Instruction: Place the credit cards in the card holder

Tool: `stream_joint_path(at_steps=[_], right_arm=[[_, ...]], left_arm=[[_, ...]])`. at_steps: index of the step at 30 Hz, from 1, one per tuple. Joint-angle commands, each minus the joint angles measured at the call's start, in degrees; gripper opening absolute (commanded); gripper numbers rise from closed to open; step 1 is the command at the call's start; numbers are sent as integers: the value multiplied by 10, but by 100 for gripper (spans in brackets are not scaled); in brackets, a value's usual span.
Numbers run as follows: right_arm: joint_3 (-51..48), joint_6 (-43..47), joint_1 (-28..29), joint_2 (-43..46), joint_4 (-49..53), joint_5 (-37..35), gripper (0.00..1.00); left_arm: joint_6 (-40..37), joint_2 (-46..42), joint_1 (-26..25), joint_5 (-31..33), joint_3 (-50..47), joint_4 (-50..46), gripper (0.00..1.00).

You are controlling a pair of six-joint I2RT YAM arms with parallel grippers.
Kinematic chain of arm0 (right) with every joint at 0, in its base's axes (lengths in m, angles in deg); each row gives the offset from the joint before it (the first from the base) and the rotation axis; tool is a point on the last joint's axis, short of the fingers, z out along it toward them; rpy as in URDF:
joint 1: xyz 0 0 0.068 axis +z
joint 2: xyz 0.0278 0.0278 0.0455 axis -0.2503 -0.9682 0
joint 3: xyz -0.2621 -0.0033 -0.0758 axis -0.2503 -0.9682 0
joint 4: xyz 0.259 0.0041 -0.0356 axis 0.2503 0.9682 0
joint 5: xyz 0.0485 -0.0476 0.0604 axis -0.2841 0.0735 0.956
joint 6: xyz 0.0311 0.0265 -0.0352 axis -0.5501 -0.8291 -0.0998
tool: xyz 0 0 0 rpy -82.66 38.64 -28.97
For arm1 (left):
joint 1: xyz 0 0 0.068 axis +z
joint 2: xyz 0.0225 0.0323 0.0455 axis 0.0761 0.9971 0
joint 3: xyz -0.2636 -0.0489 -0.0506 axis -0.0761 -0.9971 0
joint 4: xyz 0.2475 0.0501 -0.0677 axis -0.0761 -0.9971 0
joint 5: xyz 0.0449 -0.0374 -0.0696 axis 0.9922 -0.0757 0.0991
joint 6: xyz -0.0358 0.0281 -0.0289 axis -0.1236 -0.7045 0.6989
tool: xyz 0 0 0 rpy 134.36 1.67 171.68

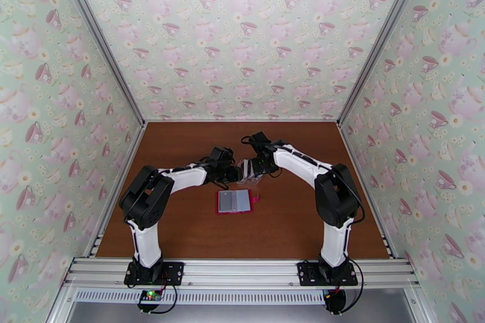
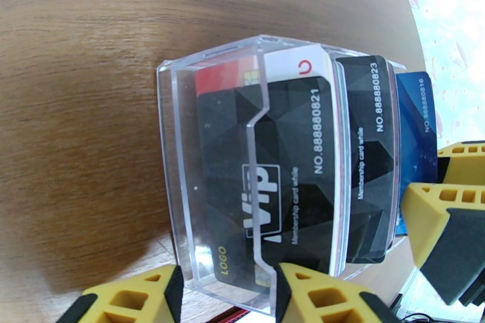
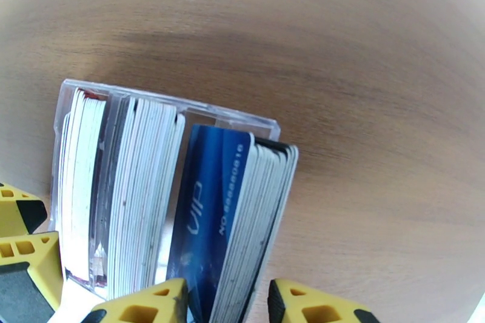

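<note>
The card holder (image 1: 233, 202), a red wallet, lies open and flat on the table, its pale inner pockets facing up. Just behind it stands a clear plastic stand (image 2: 176, 154) packed with credit cards (image 2: 291, 154), black VIP ones in front and a blue one at the far end. My left gripper (image 2: 227, 300) is shut on the near end of the stand. My right gripper (image 3: 227, 303) is closed around a stack of cards fronted by the blue card (image 3: 206, 215) at the stand's outer end. Both grippers meet at the stand (image 1: 250, 171).
The brown wooden table (image 1: 303, 221) is walled on three sides by teacup-patterned panels. The wallet's snap tab (image 1: 255, 199) sticks out to its right. More white-edged cards (image 3: 133, 197) fill the stand's other slots.
</note>
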Motion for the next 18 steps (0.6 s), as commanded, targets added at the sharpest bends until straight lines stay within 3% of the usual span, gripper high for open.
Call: stream_joint_path(at_steps=[1,18], right_arm=[[18,14,-5,9,40,-47,40],[31,19,-5,16,57,-45,29]], left_arm=[[2,-6,-2,19,-10,-51,45],[6,-4,-3,15,-5,-51,45]])
